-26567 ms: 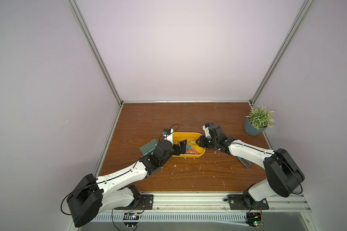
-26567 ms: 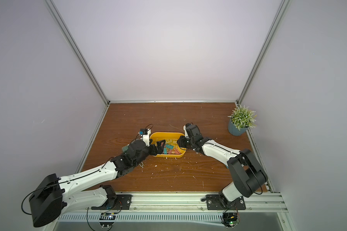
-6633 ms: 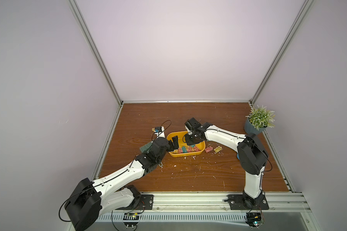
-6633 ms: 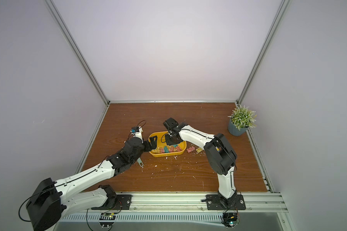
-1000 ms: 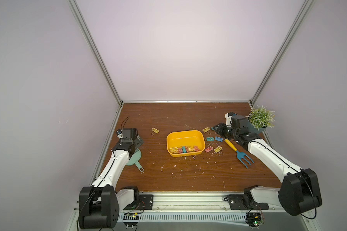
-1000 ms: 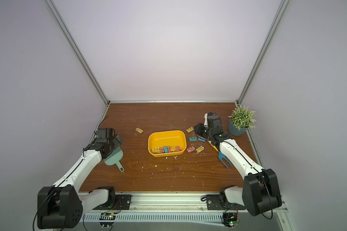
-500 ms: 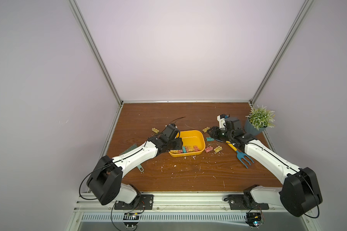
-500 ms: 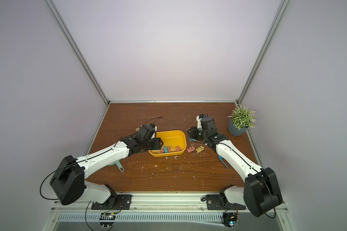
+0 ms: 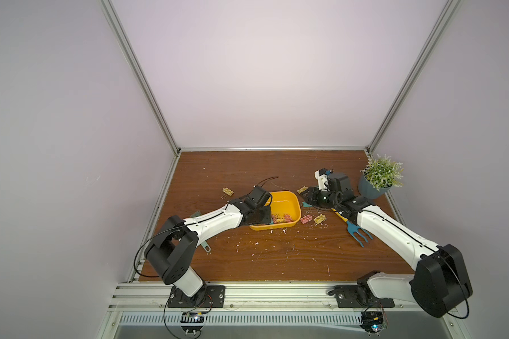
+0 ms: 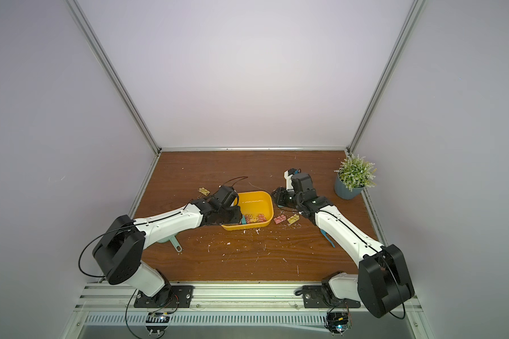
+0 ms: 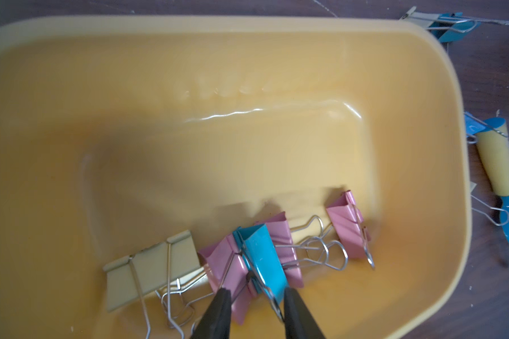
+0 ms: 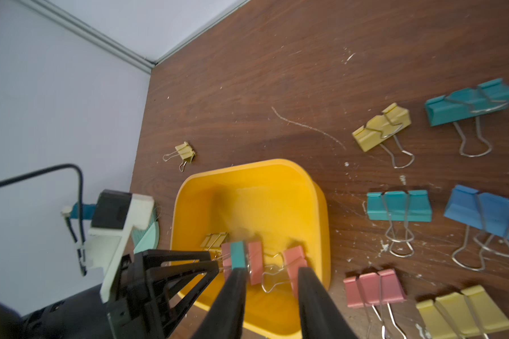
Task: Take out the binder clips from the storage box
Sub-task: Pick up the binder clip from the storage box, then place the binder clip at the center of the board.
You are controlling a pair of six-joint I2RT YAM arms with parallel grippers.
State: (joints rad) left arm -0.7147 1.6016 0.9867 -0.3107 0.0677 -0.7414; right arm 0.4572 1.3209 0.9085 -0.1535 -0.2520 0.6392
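Observation:
The yellow storage box [image 9: 285, 199] [image 10: 256, 202] sits mid-table. Several binder clips lie along its near wall: a khaki one [image 11: 153, 264], pink ones [image 11: 347, 232] and a teal one [image 11: 263, 258] [image 12: 238, 254]. My left gripper [image 11: 256, 293] [image 9: 267, 218] reaches into the box, its fingers open around the teal clip's wire handle. My right gripper [image 12: 272, 270] [image 9: 307, 196] hovers at the box's right rim, open and holding nothing. More clips lie on the table: pink [image 9: 306, 219], yellow [image 9: 319, 218], teal [image 12: 398, 205], blue [image 12: 482, 211], and a yellow one [image 9: 227, 192] at back left.
A potted plant [image 9: 376, 182] stands at the back right. A blue garden fork [image 9: 354, 232] lies under my right forearm. A teal dustpan's handle [image 9: 205, 247] shows below my left arm. White debris specks are scattered in front of the box.
My left arm swung from the far left by the dustpan into the box, and its jaws narrowed. My right gripper shifted a little toward the box.

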